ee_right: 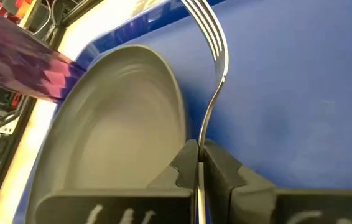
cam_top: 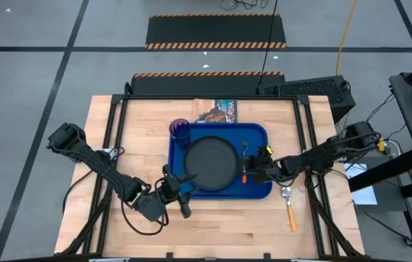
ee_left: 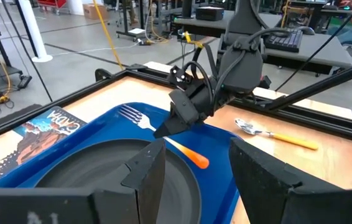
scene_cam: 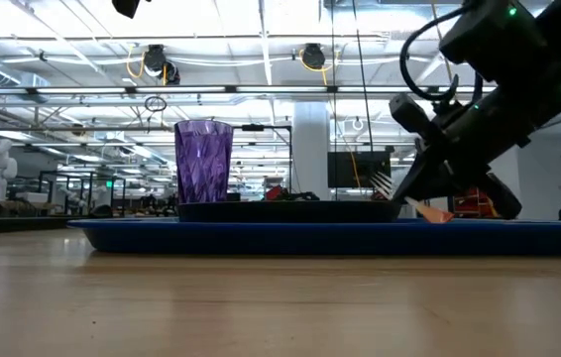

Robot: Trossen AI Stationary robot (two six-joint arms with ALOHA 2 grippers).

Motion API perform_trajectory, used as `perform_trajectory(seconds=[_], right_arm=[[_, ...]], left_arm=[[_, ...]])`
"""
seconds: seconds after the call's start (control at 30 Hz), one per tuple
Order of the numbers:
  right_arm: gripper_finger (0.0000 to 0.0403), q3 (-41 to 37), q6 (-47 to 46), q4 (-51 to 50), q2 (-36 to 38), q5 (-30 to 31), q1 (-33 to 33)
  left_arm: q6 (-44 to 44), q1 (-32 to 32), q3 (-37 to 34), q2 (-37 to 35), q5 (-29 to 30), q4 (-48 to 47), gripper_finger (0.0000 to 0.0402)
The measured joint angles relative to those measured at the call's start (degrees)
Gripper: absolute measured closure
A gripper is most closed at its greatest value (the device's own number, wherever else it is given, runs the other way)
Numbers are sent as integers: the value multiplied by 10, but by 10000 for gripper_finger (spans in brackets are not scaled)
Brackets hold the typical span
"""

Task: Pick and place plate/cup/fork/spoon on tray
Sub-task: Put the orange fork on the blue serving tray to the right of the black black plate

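Note:
The blue tray (cam_top: 260, 191) lies mid-table. On it the dark plate (cam_top: 211, 161) lies flat and the purple cup (cam_top: 180, 129) stands upright at the far left corner. My right gripper (cam_top: 252, 172) is over the tray's right part, shut on the fork (cam_top: 246, 154), right of the plate. The spoon (cam_top: 289, 206) lies on the table right of the tray's near right corner. My left gripper (cam_top: 183, 191) is open and empty at the tray's near left corner. The low view shows the cup (scene_cam: 203, 162) and the right gripper (scene_cam: 414, 193). My right gripper pinches the fork between its two fingertips where the metal neck (ee_right: 202, 134) meets the orange handle (ee_left: 191, 155). The fingers come from the table's right, slanting down. The fork is tilted, tines (ee_left: 129, 114) raised over the tray, handle end low by the plate's rim.
A book (cam_top: 215, 109) lies at the table's far edge behind the tray. Black frame rails (cam_top: 308, 138) run along the table's sides. Bare wood shows on the left (cam_top: 119, 145) and near (cam_top: 228, 225) sides.

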State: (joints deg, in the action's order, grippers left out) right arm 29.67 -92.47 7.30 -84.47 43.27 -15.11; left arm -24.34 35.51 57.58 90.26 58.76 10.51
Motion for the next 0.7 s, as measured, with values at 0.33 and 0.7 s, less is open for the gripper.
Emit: perform_trajectory(seconds=[0.33, 0.7], right_arm=[[365, -11, 1, 7, -1, -15, 9], [306, -11, 3, -20, 0, -16, 9]], left_arm=[[0, 0, 0, 0, 0, 0, 220], [0, 0, 0, 0, 0, 0, 220]])
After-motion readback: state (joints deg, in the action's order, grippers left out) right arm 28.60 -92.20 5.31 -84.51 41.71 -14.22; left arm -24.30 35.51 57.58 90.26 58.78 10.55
